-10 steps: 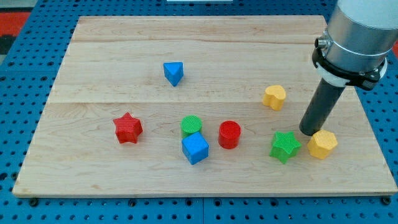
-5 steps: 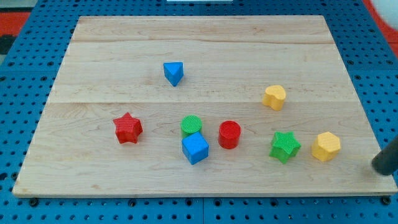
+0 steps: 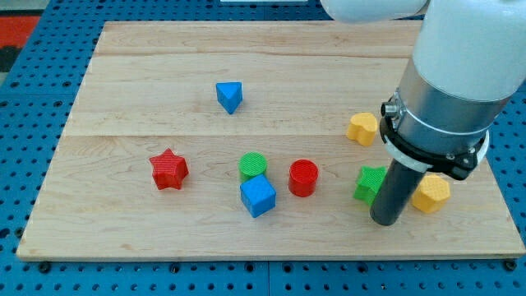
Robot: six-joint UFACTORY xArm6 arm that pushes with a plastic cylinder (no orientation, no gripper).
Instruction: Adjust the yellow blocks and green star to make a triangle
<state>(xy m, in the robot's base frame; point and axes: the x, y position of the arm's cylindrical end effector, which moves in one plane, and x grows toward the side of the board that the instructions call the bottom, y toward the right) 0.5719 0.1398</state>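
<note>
The wooden board [image 3: 246, 74] fills nearly the whole frame, a pale slab of 2 planks lying on a blue pegboard surface [image 3: 33, 123] that shows along the left, right and bottom edges. Next in size is the arm's grey and white body [image 3: 456, 74], which comes down from the upper right of the frame and narrows into the dark rod. My tip [image 3: 385, 220] sits on the board in the lower right of the frame. There are no jaws on this arm to be apart or together, only the plain rod end.

The task's 3 blocks all lie in the right part of the frame around the rod. The green star [image 3: 367, 182] is just left of the rod, its right side hidden behind it, so I cannot tell whether they touch; my tip is just below and to the right of it. The yellow hexagon-like block [image 3: 433, 194] lies just right of the rod, partly covered by it. The yellow heart-like block [image 3: 361, 128] sits above the star, near the arm's collar.

The other blocks lie further left. The blue cube [image 3: 258, 196] is at lower centre, touching the green cylinder [image 3: 253, 164] just above it. The red cylinder [image 3: 302, 178] stands just right of that pair. The red star [image 3: 169, 169] lies at left of centre, and the blue triangular block [image 3: 230, 96] sits apart in the upper middle.
</note>
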